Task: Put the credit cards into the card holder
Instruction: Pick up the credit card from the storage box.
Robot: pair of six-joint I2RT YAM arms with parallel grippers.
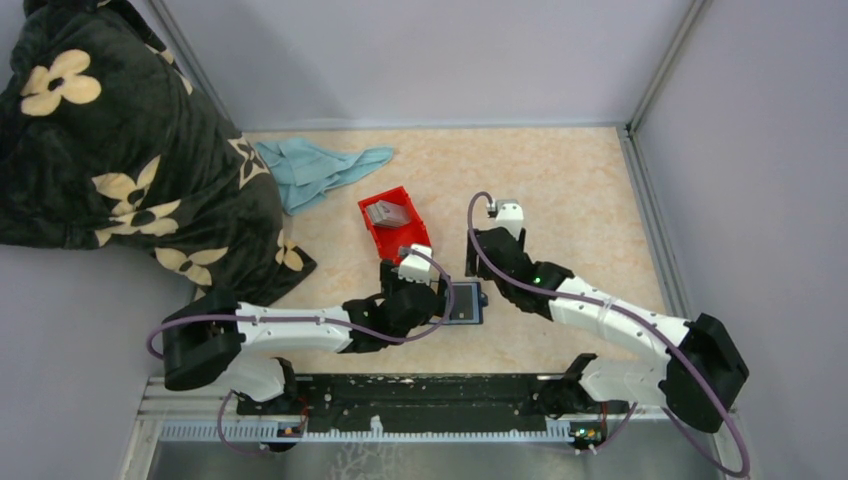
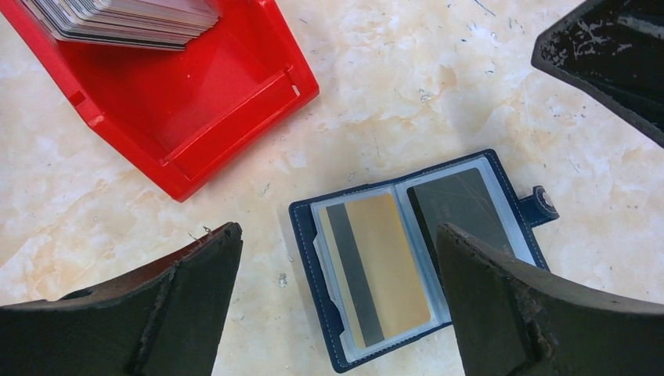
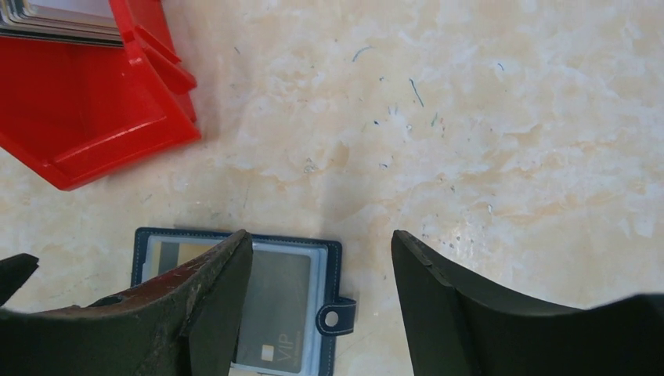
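The navy card holder (image 1: 466, 306) lies open on the table. In the left wrist view it (image 2: 305, 258) holds a gold card (image 2: 389, 266) with a dark stripe in its left sleeve and a grey card (image 2: 458, 205) in its right sleeve. Its snap tab (image 2: 543, 205) sticks out to the right. My left gripper (image 2: 338, 232) is open and empty, hovering over the holder. My right gripper (image 3: 321, 236) is open and empty, just above the holder's tab side (image 3: 335, 274). A stack of further cards (image 2: 125, 19) sits in the red bin.
The red plastic bin (image 1: 380, 240) stands just behind the holder, close to both grippers. A light blue cloth (image 1: 320, 170) and a dark floral blanket (image 1: 110, 150) lie at the back left. The right gripper's finger (image 2: 611, 55) shows in the left wrist view.
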